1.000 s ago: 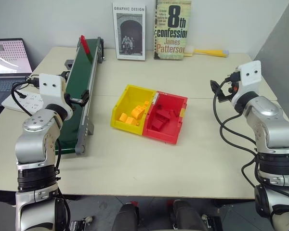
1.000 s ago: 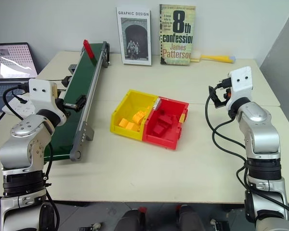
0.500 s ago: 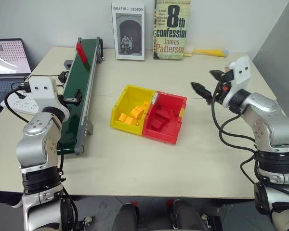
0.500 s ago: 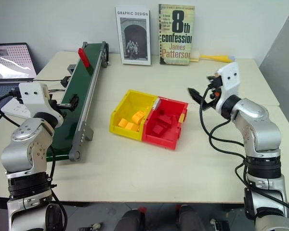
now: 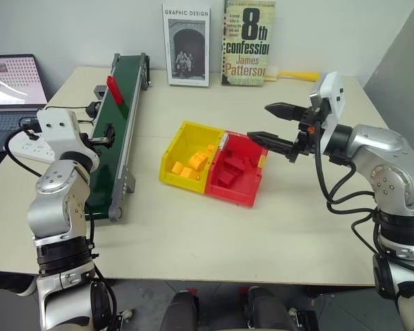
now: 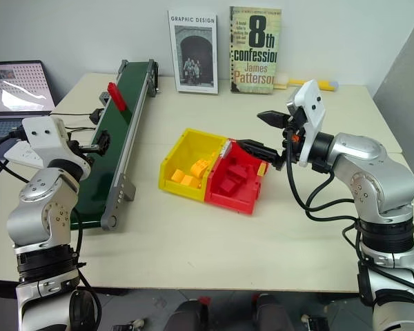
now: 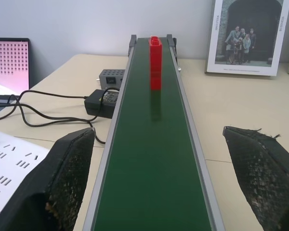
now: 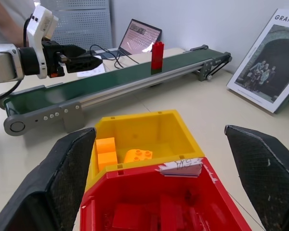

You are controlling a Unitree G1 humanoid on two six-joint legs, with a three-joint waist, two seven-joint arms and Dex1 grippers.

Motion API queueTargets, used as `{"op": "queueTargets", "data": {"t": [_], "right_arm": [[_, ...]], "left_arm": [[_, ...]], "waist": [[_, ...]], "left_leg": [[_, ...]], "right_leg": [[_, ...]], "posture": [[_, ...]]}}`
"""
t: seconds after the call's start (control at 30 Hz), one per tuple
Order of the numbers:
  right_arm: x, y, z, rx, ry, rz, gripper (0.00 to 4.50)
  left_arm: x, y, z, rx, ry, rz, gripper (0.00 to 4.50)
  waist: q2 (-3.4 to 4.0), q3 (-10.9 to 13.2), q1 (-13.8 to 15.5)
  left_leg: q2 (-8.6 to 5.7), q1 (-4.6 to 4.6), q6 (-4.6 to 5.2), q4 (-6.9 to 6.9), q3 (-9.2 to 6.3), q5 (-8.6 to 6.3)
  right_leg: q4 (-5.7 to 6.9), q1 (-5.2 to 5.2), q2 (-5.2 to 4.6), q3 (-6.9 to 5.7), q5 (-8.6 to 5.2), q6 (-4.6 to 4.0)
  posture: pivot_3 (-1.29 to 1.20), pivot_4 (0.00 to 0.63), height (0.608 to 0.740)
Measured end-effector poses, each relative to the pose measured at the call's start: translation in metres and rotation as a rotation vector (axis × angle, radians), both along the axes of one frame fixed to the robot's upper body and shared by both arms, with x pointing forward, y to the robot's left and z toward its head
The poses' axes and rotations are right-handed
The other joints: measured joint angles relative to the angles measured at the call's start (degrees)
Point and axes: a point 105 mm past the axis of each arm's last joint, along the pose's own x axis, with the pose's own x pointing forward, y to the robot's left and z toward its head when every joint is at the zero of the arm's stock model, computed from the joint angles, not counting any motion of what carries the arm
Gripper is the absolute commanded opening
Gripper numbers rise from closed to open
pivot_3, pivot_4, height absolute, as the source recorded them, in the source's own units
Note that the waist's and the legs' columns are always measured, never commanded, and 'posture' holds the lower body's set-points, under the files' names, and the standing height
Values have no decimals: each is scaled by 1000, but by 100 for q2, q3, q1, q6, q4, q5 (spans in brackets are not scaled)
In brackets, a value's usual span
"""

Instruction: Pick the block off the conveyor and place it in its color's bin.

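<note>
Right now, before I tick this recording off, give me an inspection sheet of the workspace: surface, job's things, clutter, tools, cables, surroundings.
Surface: pale table, bare near the front edge.
Job's things: red block stands upright on the conveyor, toward its far end; red bin, joined to the yellow bin, holds darker red pieces.
Clutter: two books propped against the wall; a yellow-handled item beside them.
Tools: left tool open, aimed along the belt at the block; right tool open, empty, over the red bin.
Cables: black cables and adapter beside the conveyor.
Surroundings: laptop at the table's left.
</note>
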Motion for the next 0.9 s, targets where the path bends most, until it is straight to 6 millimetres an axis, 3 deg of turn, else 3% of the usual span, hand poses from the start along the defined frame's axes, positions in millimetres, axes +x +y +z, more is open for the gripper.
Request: {"op": "queueTargets", "data": {"t": [0.83,0.9], "right_arm": [[-2,-4,1,-23,-6,-41,4500],[-3,-4,1,-19,-3,-37,4500]], "left_arm": [[14,4,0,-22,1,24,4423],[14,4,0,-23,1,24,4076]], "waist": [[0,0,0],[0,0,0]], "left_leg": [[0,-1,0,0,0,0],[0,-1,0,0,0,0]], "right_leg": [[-3,0,0,-1,0,0],[-2,0,0,-1,0,0]], "posture": [[0,150,740],[0,150,740]]}}
